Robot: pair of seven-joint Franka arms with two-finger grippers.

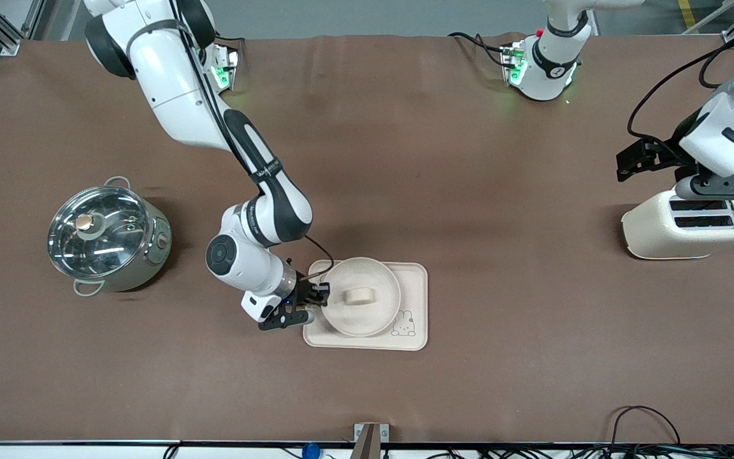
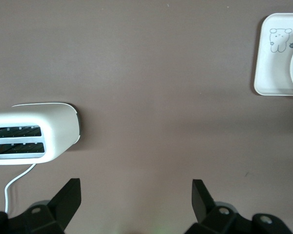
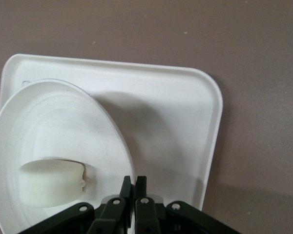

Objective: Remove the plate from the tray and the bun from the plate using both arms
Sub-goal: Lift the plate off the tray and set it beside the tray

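Front view, starting at the right arm's end of the table: a steel pot with a glass lid stands on the brown table, well apart from everything else. Next comes the right arm, reaching down from its base to the tray. The right gripper is at the plate's rim on the side toward the pot, its fingers pressed together on that rim. In the right wrist view the two fingers meet with the rim pinched between them, and the plate looks tilted over the tray, casting a shadow on it. The bun lies inside the plate, just past the fingertips; the right wrist view shows the bun beside the fingers, close but not touching them. The tray's rabbit drawing shows at its corner nearer the camera, away from the gripper.

Toward the left arm's end stands a cream toaster. The left gripper waits in the air over the table near the toaster, fingers spread wide apart with nothing between them; the left wrist view shows the toaster to one side of them and a corner of the tray well off to the other.
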